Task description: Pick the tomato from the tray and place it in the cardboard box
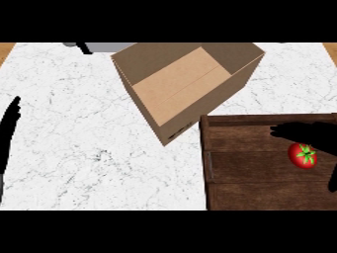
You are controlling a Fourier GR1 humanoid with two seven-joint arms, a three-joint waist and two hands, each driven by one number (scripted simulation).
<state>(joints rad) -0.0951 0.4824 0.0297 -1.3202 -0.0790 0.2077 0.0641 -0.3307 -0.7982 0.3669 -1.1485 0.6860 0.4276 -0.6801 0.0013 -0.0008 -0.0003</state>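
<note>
The tomato sits at the right of the frame, on the dark wooden tray that fills the lower right corner. The right hand arches over it from the right edge, fingers spread to the tomato's upper left and thumb hanging down at its lower right, so the hand is released and brackets the fruit without yet grasping it. Being round, the tomato could roll away across the slats if one side touches first as the fingers curl in. The open cardboard box stands at upper centre, its near corner just beside the tray's top-left corner; its tall walls could catch a low carry. The left hand rests released at the left edge.
</note>
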